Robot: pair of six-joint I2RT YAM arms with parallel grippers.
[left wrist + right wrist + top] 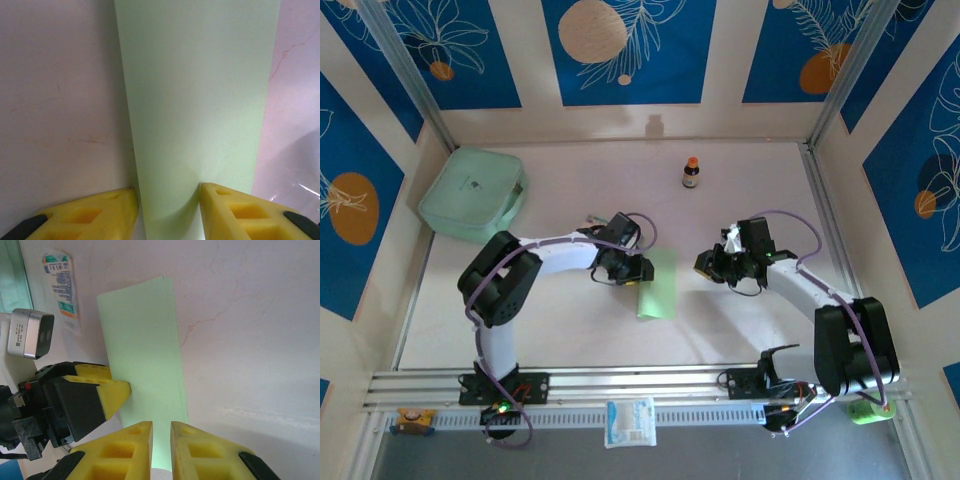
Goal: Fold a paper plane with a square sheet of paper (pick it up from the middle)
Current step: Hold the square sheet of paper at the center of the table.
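Note:
The square sheet of paper (658, 284), pale lime green, lies flat on the table folded into a long narrow strip. No paper plane is in view. My left gripper (630, 270) sits low at the strip's left edge. In the left wrist view its jaws (167, 197) are open astride the paper (195, 100), one finger on the bare table and the other on the sheet. My right gripper (707, 265) hovers just right of the strip. Its jaws (161, 432) are open by a narrow gap with nothing between them, and the paper (142, 350) shows beyond.
A mint-green plastic box (473, 193) sits at the back left. A small brown bottle (691, 172) stands at the back centre. A striped packet (630, 421) lies on the near rail and another lies on the table behind my left gripper.

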